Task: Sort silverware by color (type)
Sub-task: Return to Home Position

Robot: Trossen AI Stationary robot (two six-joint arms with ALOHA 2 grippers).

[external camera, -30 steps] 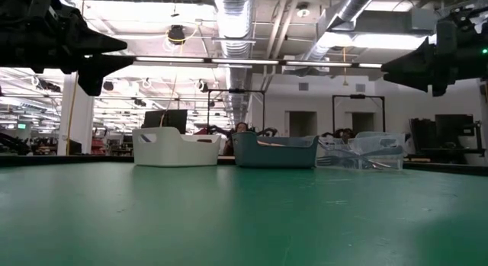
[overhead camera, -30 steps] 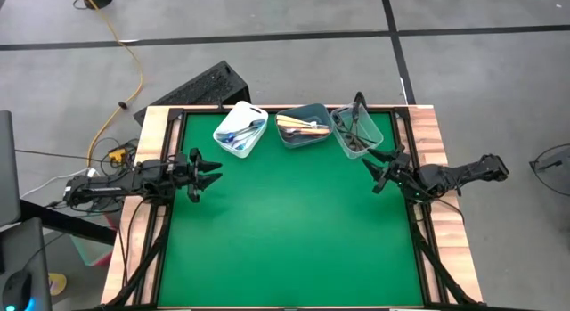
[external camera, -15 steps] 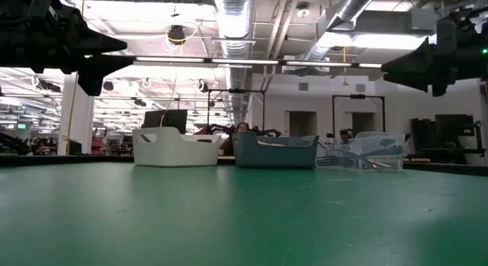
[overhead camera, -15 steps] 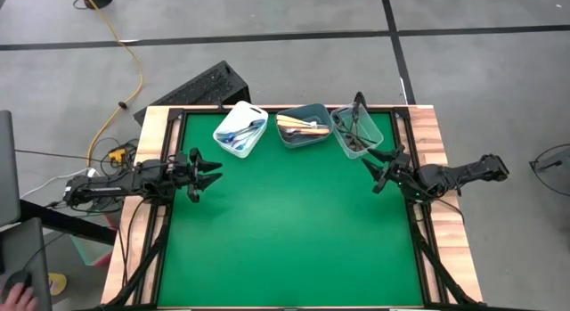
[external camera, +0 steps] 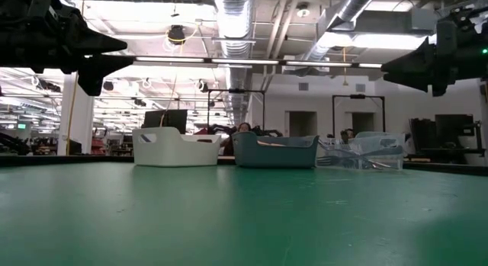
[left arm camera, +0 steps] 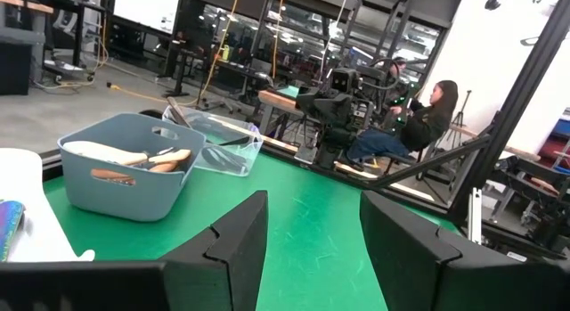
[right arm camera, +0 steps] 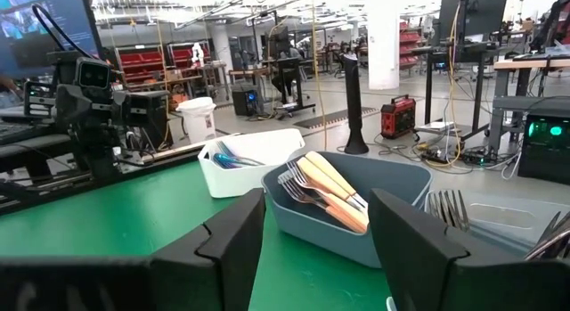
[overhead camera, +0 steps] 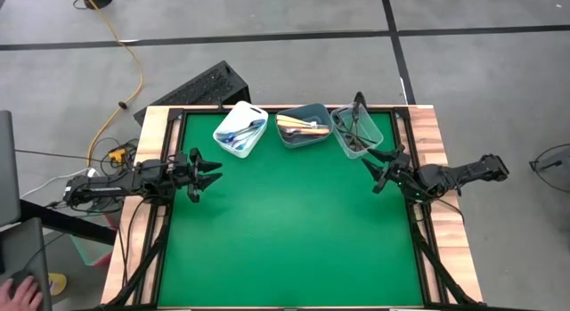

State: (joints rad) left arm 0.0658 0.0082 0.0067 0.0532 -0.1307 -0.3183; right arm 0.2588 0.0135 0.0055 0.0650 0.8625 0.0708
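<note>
The silverware lies sorted in three bins along the table's far edge. Blue-handled pieces (overhead camera: 239, 135) are in the white bin (overhead camera: 252, 113), yellow-orange-handled forks (right arm camera: 328, 188) in the grey-blue bin (overhead camera: 289, 136), and black-handled forks (right arm camera: 448, 207) in the clear bin (overhead camera: 349, 149). My left gripper (overhead camera: 215, 171) hovers open above the table's left side, pointing level toward the right. My right gripper (overhead camera: 378, 174) hovers open above the right side, near the clear bin, pointing left. Neither has anything between its fingers (left arm camera: 233, 244) (right arm camera: 239, 238).
Bare green mat (overhead camera: 285, 231) stretches from the bins to the near edge, with wooden strips (overhead camera: 147, 133) along both sides. A black box (overhead camera: 200, 86) lies on the floor beyond the far-left corner. A person (left arm camera: 419, 124) sits beyond the table's right side.
Both arms have kept still. A person's hand has come into the high view's near-left corner, off the table.
</note>
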